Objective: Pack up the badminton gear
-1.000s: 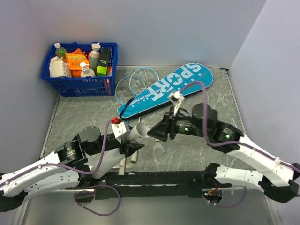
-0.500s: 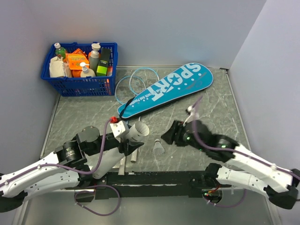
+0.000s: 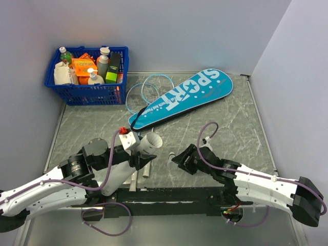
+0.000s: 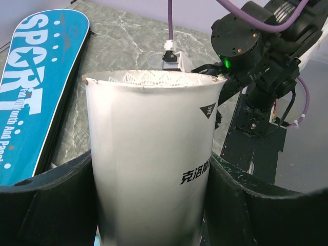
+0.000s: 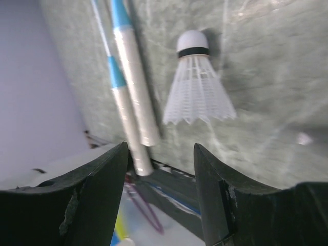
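Right hand (image 5: 160, 154) open over a loose shuttlecock (image 5: 197, 92); packing looks barely begun.
My left hand (image 3: 140, 154) grips a white tube (image 4: 151, 154). Shuttlecock lies near the tabletop's near edge; rackets (image 3: 148, 89) sit outside the bag (image 3: 184, 95) toward the far edge.

tube (image 4: 154, 169) in left claw (image 4: 151, 205): is looking matt card | shuttlecock (image 5: 197, 87) beyond right claw (image 5: 159, 200): is showing feathers | desk (image 5: 271, 61): is gleaming, smooth stone

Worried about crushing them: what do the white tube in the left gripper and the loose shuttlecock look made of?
Tube: matte paperboard, probably; its cut rim is frayed and its wall carries print. Shuttlecock: smooth white cap, cork or foam, with a black band; thin ribbed white skirt, feather or nylon.
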